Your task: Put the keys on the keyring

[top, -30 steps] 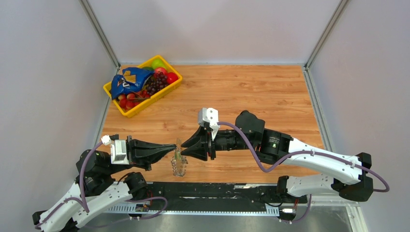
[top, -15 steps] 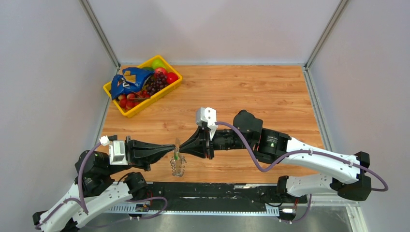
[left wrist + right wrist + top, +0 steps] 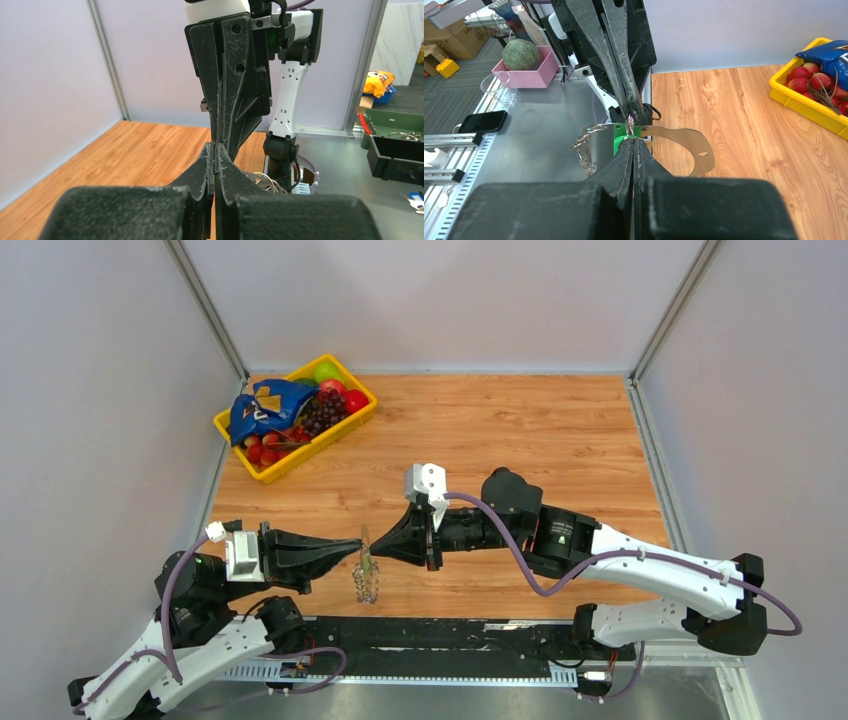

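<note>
The keyring [image 3: 366,583], a flat grey band loop [image 3: 684,141] with a silvery chain [image 3: 586,145], hangs between my two grippers near the table's front edge. A tiny green key [image 3: 620,141] sits at its top; it also shows in the top view [image 3: 367,562]. My left gripper [image 3: 361,549] is shut on the keyring's top from the left. My right gripper [image 3: 376,550] is shut tip to tip against it, jaws pinched at the green key [image 3: 634,140]. In the left wrist view my left gripper [image 3: 214,148] is closed under the right gripper's fingers [image 3: 235,90]. No other keys are distinguishable.
A yellow basket [image 3: 232,430] with fruit and a blue bag stands at the back left, also at the right edge of the right wrist view [image 3: 796,102]. A black rail [image 3: 450,635] runs along the near table edge. Walls enclose the wooden table [image 3: 560,430].
My right gripper's jaws have shut and it has moved slightly left. The hanging keyring has shifted slightly left.
</note>
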Robot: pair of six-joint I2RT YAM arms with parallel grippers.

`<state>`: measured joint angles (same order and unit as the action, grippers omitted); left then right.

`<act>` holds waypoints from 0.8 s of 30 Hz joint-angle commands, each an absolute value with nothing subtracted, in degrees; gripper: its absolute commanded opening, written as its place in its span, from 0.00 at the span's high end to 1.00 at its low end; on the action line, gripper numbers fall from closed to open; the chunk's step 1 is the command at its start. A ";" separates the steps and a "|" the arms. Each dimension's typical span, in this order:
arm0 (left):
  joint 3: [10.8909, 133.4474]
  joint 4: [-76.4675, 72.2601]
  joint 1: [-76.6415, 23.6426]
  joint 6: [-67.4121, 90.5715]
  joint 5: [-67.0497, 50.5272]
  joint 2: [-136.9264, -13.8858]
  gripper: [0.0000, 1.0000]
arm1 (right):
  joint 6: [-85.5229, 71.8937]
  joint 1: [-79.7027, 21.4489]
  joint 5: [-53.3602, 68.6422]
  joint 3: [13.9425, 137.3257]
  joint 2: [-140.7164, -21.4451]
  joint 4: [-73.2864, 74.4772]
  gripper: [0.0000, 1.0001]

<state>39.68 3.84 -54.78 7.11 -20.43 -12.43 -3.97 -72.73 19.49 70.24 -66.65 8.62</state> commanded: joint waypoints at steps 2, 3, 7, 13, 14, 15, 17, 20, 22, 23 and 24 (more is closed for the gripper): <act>39.90 -0.84 -54.84 6.77 -20.19 -11.93 1.00 | -4.55 -73.03 21.42 69.89 -67.40 5.54 1.00; 39.90 -1.04 -54.84 6.77 -20.20 -11.92 1.00 | -4.61 -73.04 21.57 69.75 -67.53 5.46 1.00; 39.90 -1.31 -54.89 6.69 -20.13 -11.90 1.00 | -4.74 -73.13 22.10 69.40 -67.91 5.28 1.00; 39.84 -1.15 -54.85 6.55 -19.89 -11.76 1.00 | -4.75 -73.21 22.59 68.46 -67.94 5.01 1.00; 39.82 -1.14 -54.84 6.53 -19.76 -11.71 1.00 | -4.67 -73.29 22.71 68.40 -67.96 4.99 1.00; 39.91 -1.14 -54.89 6.51 -19.77 -11.65 1.00 | -4.57 -73.34 22.77 68.26 -67.94 5.02 1.00; 39.85 -1.07 -54.85 6.50 -19.68 -11.63 1.00 | -4.57 -73.43 22.85 67.97 -67.90 5.01 1.00; 39.86 -0.98 -54.89 6.42 -19.63 -11.67 1.00 | -4.48 -73.48 23.41 67.68 -67.93 5.01 1.00; 39.82 -0.97 -54.85 6.42 -19.65 -11.60 1.00 | -4.42 -73.48 23.72 67.43 -67.99 5.13 1.00; 39.82 -0.97 -54.85 6.42 -19.61 -11.56 1.00 | -4.38 -73.50 23.73 67.29 -68.02 5.08 1.00; 39.82 -0.97 -54.87 6.42 -19.61 -11.52 1.00 | -4.43 -73.51 23.77 67.17 -68.03 5.08 1.00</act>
